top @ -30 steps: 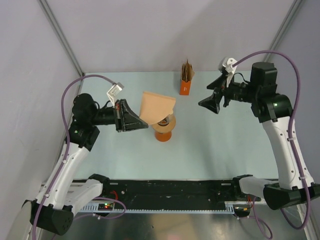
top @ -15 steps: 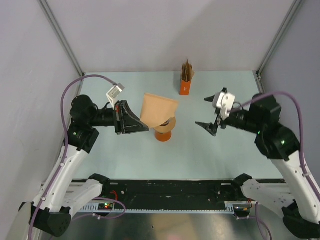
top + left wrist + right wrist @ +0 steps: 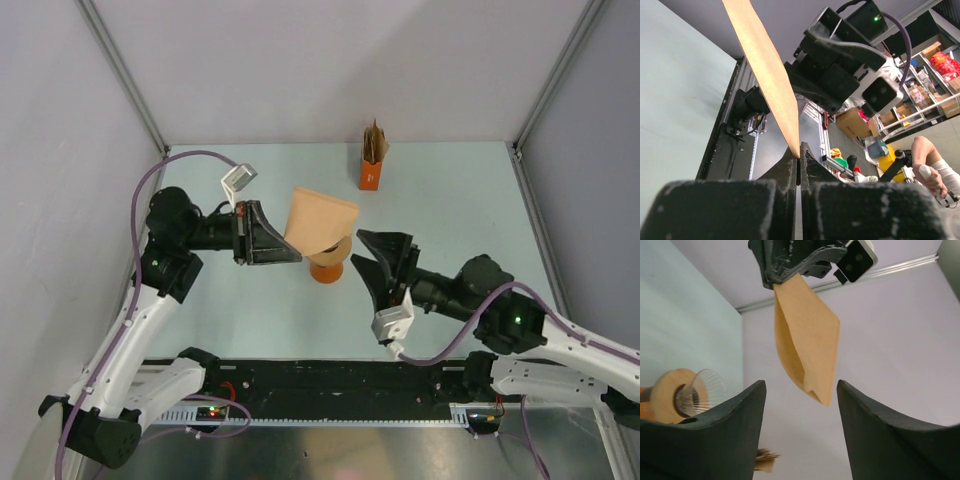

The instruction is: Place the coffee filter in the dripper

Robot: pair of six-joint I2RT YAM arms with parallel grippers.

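Two black pincers are facing each other across an orange stand (image 3: pixel 326 270) that is standing at the centre of the pale blue-green table (image 3: pixel 460 200). A flat round tan disc (image 3: pixel 667 395) is lying on the stand, and the dripper (image 3: pixel 700 390), a clear ribbed cone, is sitting in it. One small orange box (image 3: pixel 369 176) is standing upright near the upper middle of the overhead frame, well apart from the stand, with a bunch of brown papers (image 3: pixel 376 140) sticking out of its top. Smooth grey walls (image 3: pixel 330 60) are closing in the table, and a black rail (image 3: pixel 340 380) is running along the bottom of the frame. The coffee filter (image 3: pixel 318 222), thin matte light-brown paper folded into a flat fan, is hanging in the air with one corner pinched. The left pincer (image 3: pixel 297 256) is clenching that corner, its two rough dark fingertips (image 3: pixel 790 162) pressed together on the paper's edge. In the overhead view the filter's lower edge is overlapping the dripper's rim and hiding part of it, while the right wrist view is showing the paper clear of the cone. The right pincer (image 3: pixel 358 250) is hovering just right of the stand in the overhead view, its jaws standing apart and gripping nothing, pointing at the filter, which is hanging beyond its tips.
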